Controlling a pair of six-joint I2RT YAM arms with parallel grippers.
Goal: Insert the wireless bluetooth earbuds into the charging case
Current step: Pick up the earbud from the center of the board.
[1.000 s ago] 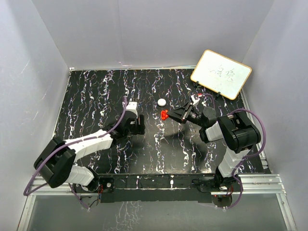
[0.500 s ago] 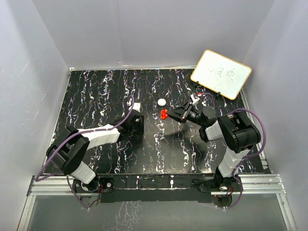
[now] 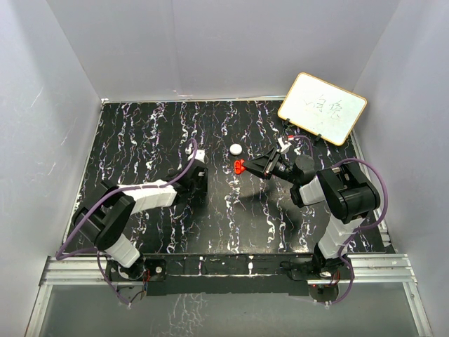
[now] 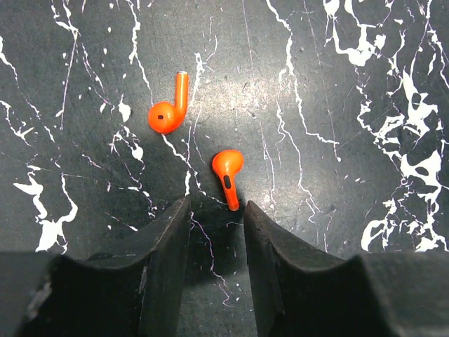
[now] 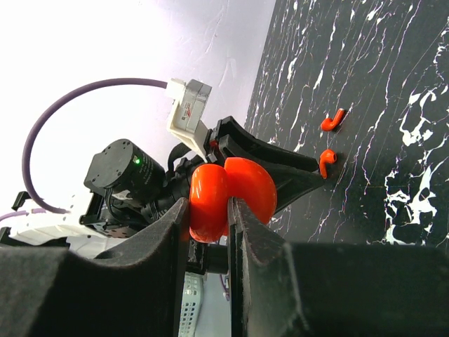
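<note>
Black, white-veined marble-look table [image 3: 140,140] carries everything. At 9 o'clock, the left tool [image 4: 216,228] is down close to it, black fingers apart and gripping nothing. One orange-red plastic earbud [image 4: 228,174] lies at this tool's 12 o'clock, stem tip just at the mouth of the gap. A second orange-red earbud [image 4: 169,111] lies near, at the first's 10 o'clock, not touching it. Toward 3 o'clock, the right tool [image 5: 208,210] is clamped on a glossy red charging case [image 5: 242,186]. A small white round piece [image 3: 236,149] sits at the case's 12 o'clock. A wood-framed whiteboard [image 3: 323,107] stands at the table's 2 o'clock corner.
</note>
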